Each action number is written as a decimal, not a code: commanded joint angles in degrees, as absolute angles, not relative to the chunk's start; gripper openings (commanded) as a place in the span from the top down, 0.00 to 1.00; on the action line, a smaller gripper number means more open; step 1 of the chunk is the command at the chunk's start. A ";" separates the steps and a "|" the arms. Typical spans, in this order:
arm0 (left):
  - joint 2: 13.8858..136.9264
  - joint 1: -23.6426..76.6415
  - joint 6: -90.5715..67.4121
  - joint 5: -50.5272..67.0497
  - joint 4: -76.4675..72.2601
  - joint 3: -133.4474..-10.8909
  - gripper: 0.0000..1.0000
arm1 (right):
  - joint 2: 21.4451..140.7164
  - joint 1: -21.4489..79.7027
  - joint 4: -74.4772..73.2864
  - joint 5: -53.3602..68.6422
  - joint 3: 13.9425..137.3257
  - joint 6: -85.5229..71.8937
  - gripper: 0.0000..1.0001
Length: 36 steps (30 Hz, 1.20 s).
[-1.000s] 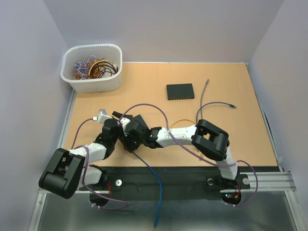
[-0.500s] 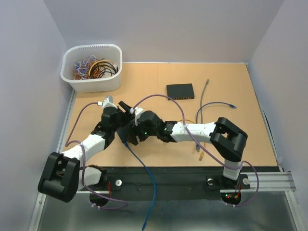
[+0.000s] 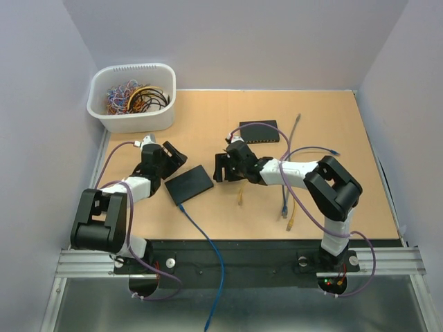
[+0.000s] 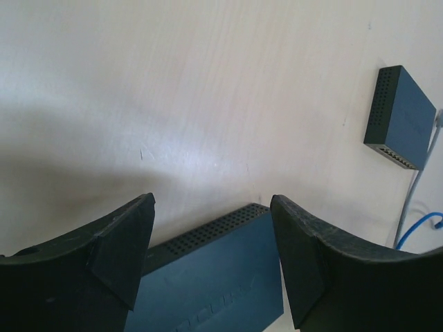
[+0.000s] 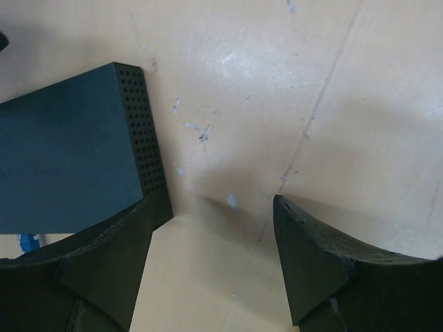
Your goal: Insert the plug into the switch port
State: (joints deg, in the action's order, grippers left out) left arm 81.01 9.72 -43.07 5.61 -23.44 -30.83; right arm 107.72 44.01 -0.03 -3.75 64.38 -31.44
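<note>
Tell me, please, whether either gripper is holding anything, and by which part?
Nothing is held: the left gripper and right gripper are both open and empty, and the nearer switch lies loose on the table.

The switch (image 3: 189, 184) is a flat, dark rectangular box with a matte top and a short side pierced by rows of small round vent holes. It lies flat, left of centre in the overhead view, turned at a slant so that its long sides run from near-left to far-right. The plug (image 3: 181, 206) sits against the near-left end of the switch, touching it; whether it is fully seated in a port cannot be told. From the plug the blue cable (image 3: 218, 266) trails in a loose curve toward the near side and out past the bottom of the overhead view
</note>
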 commanded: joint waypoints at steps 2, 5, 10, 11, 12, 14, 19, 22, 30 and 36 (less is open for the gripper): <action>84.63 7.47 -40.08 7.11 -25.84 -34.45 0.21 | 107.58 44.38 0.88 1.65 64.16 -34.01 0.27; 85.87 7.38 -40.17 8.00 -26.28 -34.37 0.21 | 107.58 44.47 1.84 6.22 63.72 -35.85 0.27; 86.48 7.29 -40.25 8.35 -26.98 -33.66 0.21 | 107.32 44.38 2.99 9.84 63.37 -38.31 0.28; 86.66 7.21 -40.25 8.35 -26.98 -33.66 0.21 | 107.31 44.38 3.08 10.45 63.37 -38.67 0.28; 86.66 7.21 -40.08 8.35 -26.90 -33.75 0.21 | 107.23 44.38 3.08 11.59 63.20 -39.02 0.28; 86.84 7.03 -39.99 8.79 -26.89 -33.92 0.21 | 106.96 44.47 3.43 12.74 62.32 -40.16 0.28; 88.15 6.94 -40.17 9.40 -27.59 -34.01 0.21 | 107.49 44.74 5.97 15.82 60.82 -42.09 0.29; 88.94 6.94 -40.17 10.72 -28.21 -33.93 0.21 | 108.89 45.44 7.99 17.75 60.38 -43.15 0.29; 88.59 6.94 -40.34 10.90 -28.48 -33.22 0.22 | 111.88 46.93 10.46 19.86 62.13 -44.83 0.30; 88.86 6.94 -40.34 11.95 -28.48 -33.40 0.22 | 114.77 46.93 10.46 18.37 65.91 -43.95 0.30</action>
